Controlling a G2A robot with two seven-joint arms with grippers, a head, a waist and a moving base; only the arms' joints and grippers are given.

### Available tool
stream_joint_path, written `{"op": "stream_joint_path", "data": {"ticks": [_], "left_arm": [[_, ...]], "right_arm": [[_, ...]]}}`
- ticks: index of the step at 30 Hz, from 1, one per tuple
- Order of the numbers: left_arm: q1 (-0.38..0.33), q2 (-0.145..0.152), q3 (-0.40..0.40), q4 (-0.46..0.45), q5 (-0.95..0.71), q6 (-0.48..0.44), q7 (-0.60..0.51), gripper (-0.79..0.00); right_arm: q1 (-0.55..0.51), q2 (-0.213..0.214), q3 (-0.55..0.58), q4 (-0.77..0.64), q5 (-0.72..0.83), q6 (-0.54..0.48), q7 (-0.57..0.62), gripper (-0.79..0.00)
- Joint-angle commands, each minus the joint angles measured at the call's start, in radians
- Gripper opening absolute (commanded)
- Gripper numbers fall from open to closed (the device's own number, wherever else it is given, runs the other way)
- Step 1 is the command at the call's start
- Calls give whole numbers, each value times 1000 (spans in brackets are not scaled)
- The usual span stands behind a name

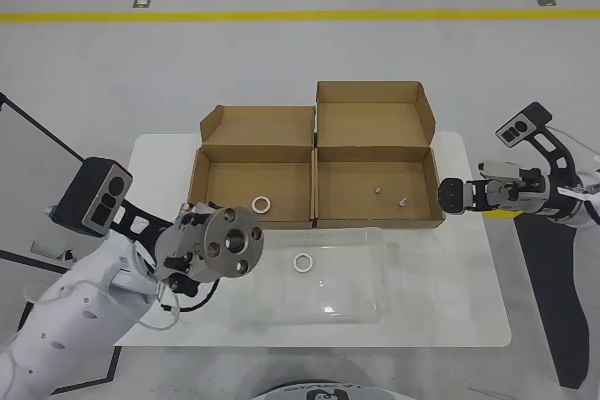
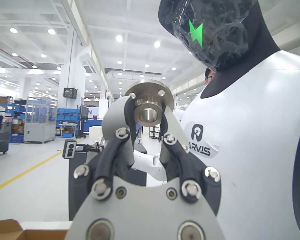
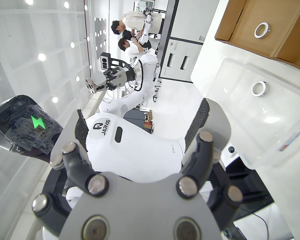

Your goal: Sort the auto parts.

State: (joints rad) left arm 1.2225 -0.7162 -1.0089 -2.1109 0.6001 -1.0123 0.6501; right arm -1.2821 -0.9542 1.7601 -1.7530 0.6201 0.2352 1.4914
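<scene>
The left gripper (image 2: 146,114) is clamped on a flanged hub (image 1: 232,241), held above the table's (image 1: 460,300) left part, probably for carrying to a box; the left wrist view shows fingers (image 2: 115,118) pinching its neck, the top view its holed face; one white ring (image 1: 264,205) lies in the left box (image 1: 230,190), a second ring (image 1: 303,263) in the clear tray (image 1: 350,295); the right gripper (image 1: 446,195) hangs spread open beside the right box (image 1: 350,190).

Tray (image 1: 352,285), ring (image 1: 303,263) inside, before 2 boxes (image 1: 365,188); other ring (image 1: 264,205) in left box (image 1: 230,185)
</scene>
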Motion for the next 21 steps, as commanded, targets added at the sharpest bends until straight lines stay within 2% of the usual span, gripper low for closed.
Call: {"op": "stream_joint_path", "data": {"ticks": [1,2,6,11,21], "left_arm": [[-8,20,32,20,99,0,116,-785],[-10,30,49,32,138,0,158,-785],[-19,58,74,43,122,0,158,-785],[-20,76,70,31,70,0,158,-785],[-12,69,38,-5,-58,0,158,-785]], "right_arm": [[0,0,0,0,0,0,0,0],[0,0,0,0,0,0,0,0],[0,0,0,0,0,0,0,0],[0,0,0,0,0,0,0,0],[0,0,0,0,0,0,0,0]]}}
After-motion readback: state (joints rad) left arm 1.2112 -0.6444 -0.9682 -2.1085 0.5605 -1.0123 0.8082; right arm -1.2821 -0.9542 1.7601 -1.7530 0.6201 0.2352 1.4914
